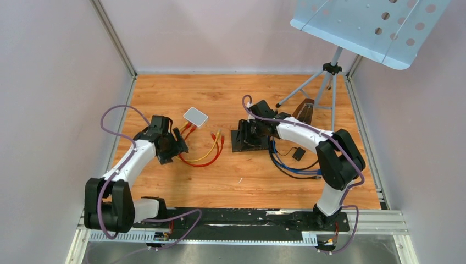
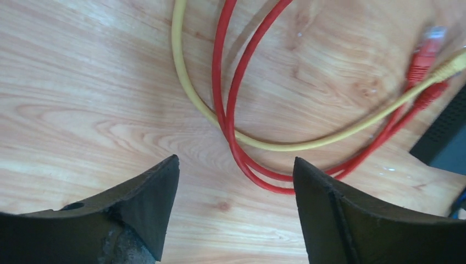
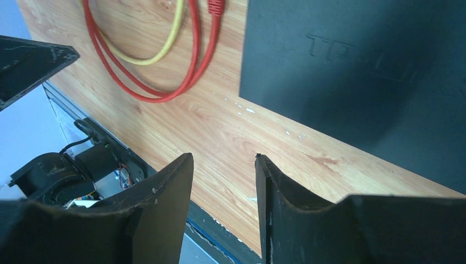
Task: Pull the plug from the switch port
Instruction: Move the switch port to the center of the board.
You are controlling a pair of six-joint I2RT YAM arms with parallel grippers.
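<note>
The black switch (image 1: 247,144) lies mid-table; its flat top with a raised logo fills the upper right of the right wrist view (image 3: 357,71). Blue and black cables (image 1: 288,165) run from its right side; the ports and any plug in them are hidden. My right gripper (image 1: 248,131) hovers over the switch's left part, open and empty (image 3: 222,159). My left gripper (image 1: 180,142) is open and empty (image 2: 236,165), low over the wood just left of a loop of red cables (image 2: 231,110) and a yellow cable (image 2: 187,82).
The loose red plugs (image 2: 423,55) and a yellow plug (image 2: 453,63) lie on the wood left of the switch's corner (image 2: 445,143). A small white box (image 1: 195,116) holds the cables' other ends. A music stand tripod (image 1: 324,82) stands at the back right.
</note>
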